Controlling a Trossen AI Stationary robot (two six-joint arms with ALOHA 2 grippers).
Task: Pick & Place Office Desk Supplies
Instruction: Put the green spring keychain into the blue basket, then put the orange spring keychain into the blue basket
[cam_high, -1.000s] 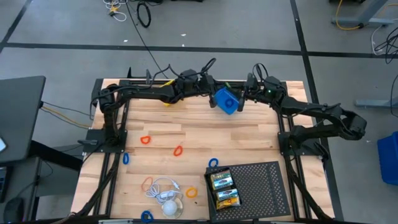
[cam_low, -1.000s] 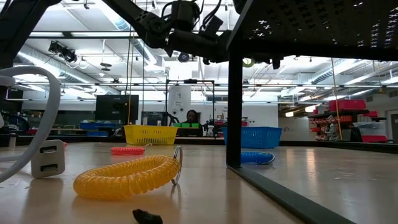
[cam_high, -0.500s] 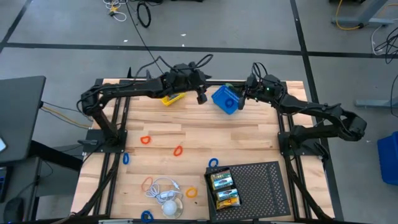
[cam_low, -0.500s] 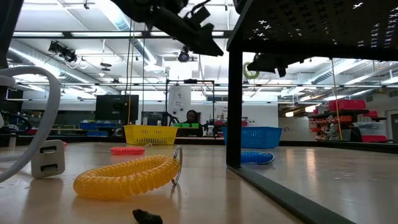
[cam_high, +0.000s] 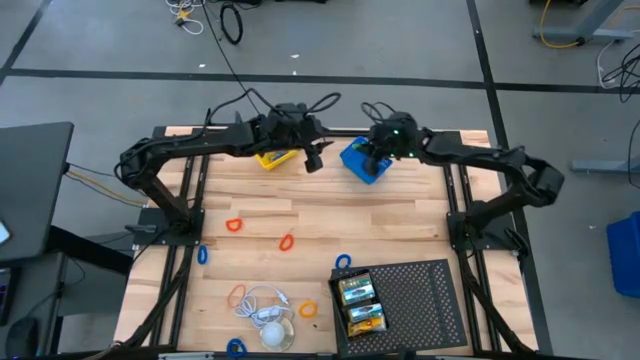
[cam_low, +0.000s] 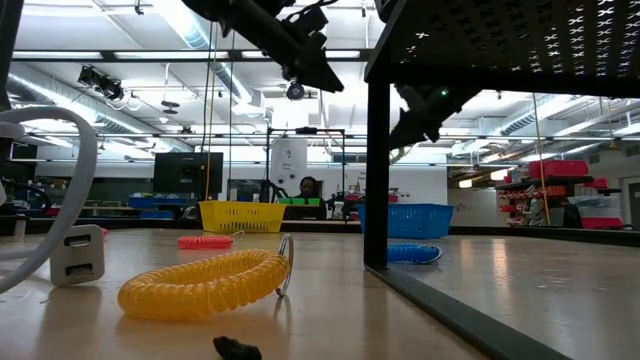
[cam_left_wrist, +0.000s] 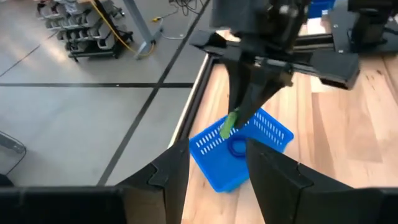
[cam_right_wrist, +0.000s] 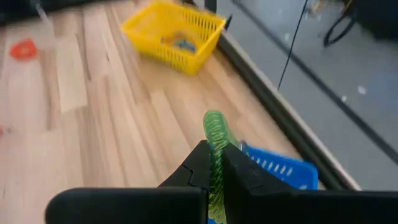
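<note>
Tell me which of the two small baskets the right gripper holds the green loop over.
The blue basket, not the yellow basket: the right gripper, shut on the green loop, is directly above it, while the yellow one stands farther along the table edge.

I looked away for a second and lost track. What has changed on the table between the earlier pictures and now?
The left claw drew back from the blue basket toward the yellow basket and opened, empty. The right claw, shut on a green coil band, swung in over the blue basket, which has not moved. The loose bands and the black tray with its crayon boxes stayed put.
</note>
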